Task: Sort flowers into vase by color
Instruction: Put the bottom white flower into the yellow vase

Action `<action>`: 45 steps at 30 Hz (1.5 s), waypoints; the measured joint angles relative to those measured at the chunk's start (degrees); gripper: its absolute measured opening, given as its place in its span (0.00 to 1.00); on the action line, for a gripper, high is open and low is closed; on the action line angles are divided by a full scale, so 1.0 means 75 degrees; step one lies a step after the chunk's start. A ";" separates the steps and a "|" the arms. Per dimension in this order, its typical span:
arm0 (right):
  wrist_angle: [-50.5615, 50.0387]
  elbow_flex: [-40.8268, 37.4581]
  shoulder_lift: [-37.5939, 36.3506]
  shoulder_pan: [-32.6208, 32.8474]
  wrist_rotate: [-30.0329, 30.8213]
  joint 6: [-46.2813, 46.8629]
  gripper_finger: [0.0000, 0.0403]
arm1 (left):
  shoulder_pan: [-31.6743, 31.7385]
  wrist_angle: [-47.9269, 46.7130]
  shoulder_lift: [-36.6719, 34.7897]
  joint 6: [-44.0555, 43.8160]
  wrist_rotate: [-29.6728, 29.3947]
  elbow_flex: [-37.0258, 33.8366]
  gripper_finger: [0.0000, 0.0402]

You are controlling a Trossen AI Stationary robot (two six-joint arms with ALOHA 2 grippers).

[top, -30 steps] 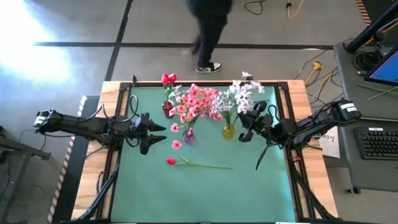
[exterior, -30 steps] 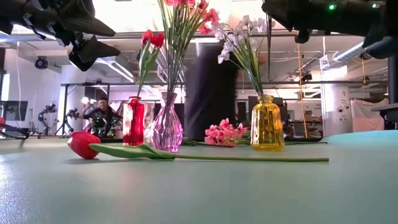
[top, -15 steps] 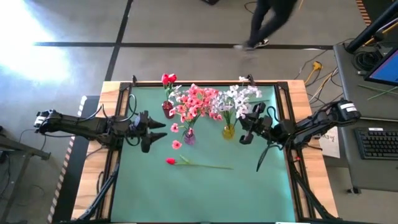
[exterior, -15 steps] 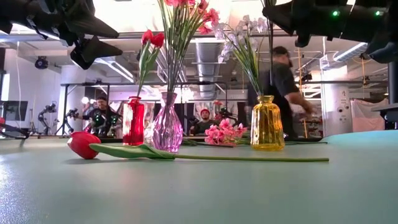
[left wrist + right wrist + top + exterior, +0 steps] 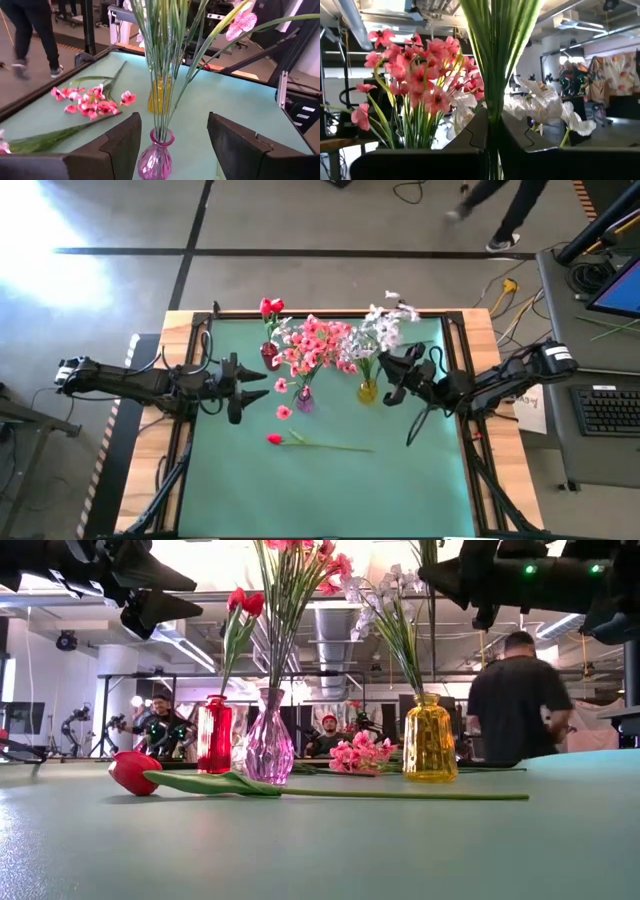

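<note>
Three vases already hold flowers, while a red tulip (image 5: 275,439) and pink sprig (image 5: 360,754) lie loose on the table; the right gripper (image 5: 392,381) pinches a white spray's stems above the yellow vase (image 5: 430,738), and the left gripper (image 5: 243,387) hangs open, empty.

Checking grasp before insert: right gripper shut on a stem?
Shut: right gripper has its dark fingers pinched on a bunch of thin green stems.

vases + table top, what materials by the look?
Red vase, pink vase and yellow vase: probably tinted glass, since they are glossy, ribbed and translucent. Table top: smooth matte green surface with a faint sheen, possibly a mat or laminate.
</note>
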 joint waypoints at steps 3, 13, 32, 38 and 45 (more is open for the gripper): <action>0.0021 0.0122 0.0019 -0.0013 -0.0008 0.0016 0.04 | 0.0000 0.0059 -0.0001 0.0227 -0.0005 0.0003 0.54; 0.0032 0.0148 0.0018 -0.0028 -0.0666 -0.0626 0.04 | 0.0003 0.0192 0.0025 0.0454 -0.0206 0.0003 0.54; 0.0020 0.0104 0.0716 -0.0048 -0.0352 -0.0497 0.04 | 0.0000 0.0711 0.0148 -0.0030 -0.0206 0.0003 0.54; 0.0019 0.0107 0.0846 -0.0048 -0.0349 -0.0759 0.05 | 0.0001 0.0885 0.0252 -0.0039 -0.0203 0.0003 0.54; -0.0119 0.0138 0.0838 -0.0048 -0.0346 -0.0907 0.05 | 0.0000 0.0894 0.0256 -0.0039 -0.0203 0.0003 0.54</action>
